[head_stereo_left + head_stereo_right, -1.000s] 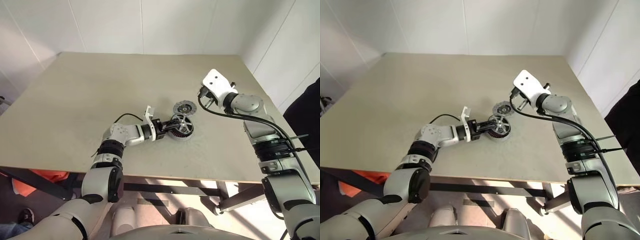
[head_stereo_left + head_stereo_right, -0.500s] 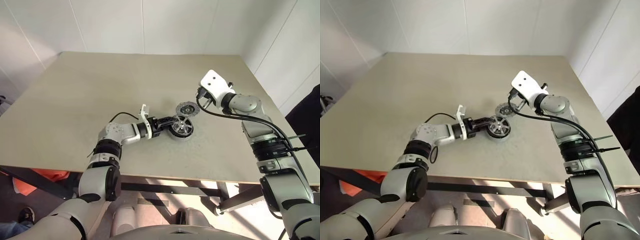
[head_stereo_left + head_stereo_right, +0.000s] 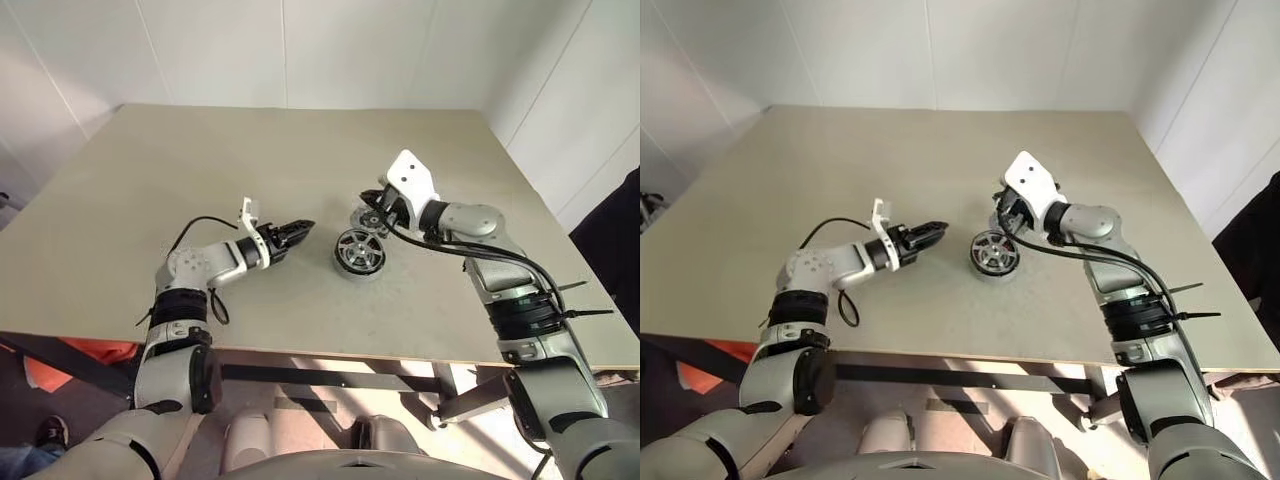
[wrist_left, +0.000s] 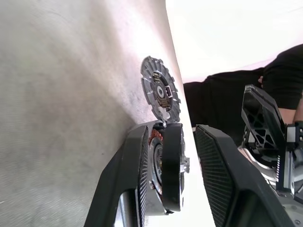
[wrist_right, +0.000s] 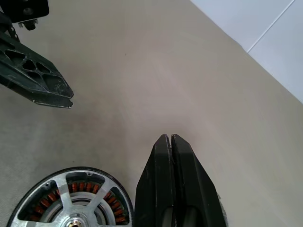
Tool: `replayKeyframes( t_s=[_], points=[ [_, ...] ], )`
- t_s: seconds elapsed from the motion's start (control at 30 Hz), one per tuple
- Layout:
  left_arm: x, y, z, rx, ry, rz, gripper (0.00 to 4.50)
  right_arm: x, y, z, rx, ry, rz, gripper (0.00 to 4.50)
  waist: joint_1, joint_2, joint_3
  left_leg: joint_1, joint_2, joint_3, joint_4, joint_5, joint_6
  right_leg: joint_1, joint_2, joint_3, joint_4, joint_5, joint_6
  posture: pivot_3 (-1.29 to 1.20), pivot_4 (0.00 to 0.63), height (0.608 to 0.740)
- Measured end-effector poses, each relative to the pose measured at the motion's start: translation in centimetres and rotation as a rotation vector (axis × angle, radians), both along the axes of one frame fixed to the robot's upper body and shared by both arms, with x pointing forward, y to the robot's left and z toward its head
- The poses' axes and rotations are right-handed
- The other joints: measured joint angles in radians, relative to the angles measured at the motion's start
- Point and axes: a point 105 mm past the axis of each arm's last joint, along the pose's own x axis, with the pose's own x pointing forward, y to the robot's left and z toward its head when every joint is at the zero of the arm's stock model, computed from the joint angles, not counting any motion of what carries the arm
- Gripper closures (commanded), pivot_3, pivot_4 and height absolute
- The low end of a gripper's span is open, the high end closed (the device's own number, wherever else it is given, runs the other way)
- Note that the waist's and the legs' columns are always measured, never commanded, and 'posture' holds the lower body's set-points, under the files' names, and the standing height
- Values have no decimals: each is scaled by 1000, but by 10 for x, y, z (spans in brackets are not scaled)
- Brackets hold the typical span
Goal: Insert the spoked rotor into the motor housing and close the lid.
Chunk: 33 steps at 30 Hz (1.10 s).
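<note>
Between the two arms, near the table's (image 3: 150,160) middle, the left gripper (image 3: 297,230) points toward the motor housing (image 3: 359,252) with its fingers apart and nothing between them; it stands clear of the housing. The right gripper (image 3: 371,199) has its fingers pressed together, empty, poised just beyond the housing and over the lid (image 3: 360,217).

The spoked rotor (image 5: 71,201) sits in the housing: the right wrist view shows silver spokes with copper windings visible through the gaps, inside a dark rim. The lid lies flat on the table just behind the housing, partly hidden by the right gripper.

Risks, as judged:
- With its fingers together, the right gripper cannot pinch the flat lid; if it pushes, the lid may slide away or ride up against the housing.
- A low approach could knock the housing, which nothing holds, and shift it.
- Whether the rotor is fully seated cannot be told; if it stands proud, the lid will not close flush.
- A tilted lid may jam on the rim.

Against the frame a second ago: the left gripper, then closed on the rotor at the housing, has released and drawn back to the robot's left. The right gripper, then off to the right of the lid, has come in to it. Housing and lid have not moved.
</note>
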Motion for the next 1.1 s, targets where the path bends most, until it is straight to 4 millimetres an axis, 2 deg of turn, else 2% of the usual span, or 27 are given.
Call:
replayKeyframes(
  t_s=[0.2,0.43,0.53,0.87,0.93,1.1],
  points=[
    [-8,24,-4,118,-40,82,2800,-12,7,-8,57,78,35,4500,0,0,0,0,1,0,-1,0,0,0,1,-1,-1,0,0,0,0,740],
    [-5,45,-3,151,-45,179,2800,-29,13,-44,8,198,60,4500,-3,0,0,1,1,0,-1,1,-2,0,1,0,0,0,0,0,0,740],
    [-4,49,-3,156,-46,197,2800,-28,15,-53,-10,215,47,4500,-3,0,0,1,1,0,-1,1,-2,0,1,0,0,0,1,0,0,740],
    [0,53,-3,169,-54,226,2800,-16,11,-56,-79,163,25,4500,-1,-2,-1,4,1,0,-1,1,-3,4,1,0,0,-1,2,0,0,740],
    [0,53,-3,170,-54,226,2800,-15,11,-57,-87,158,23,4500,-1,-2,-1,6,1,0,-1,2,-3,5,1,0,0,-4,7,0,0,740],
    [0,52,-4,175,-53,222,2800,-20,6,-59,-111,156,39,4500,1,-3,-2,8,1,0,-1,2,-3,8,1,1,-1,-5,8,0,0,740]
  ],
)
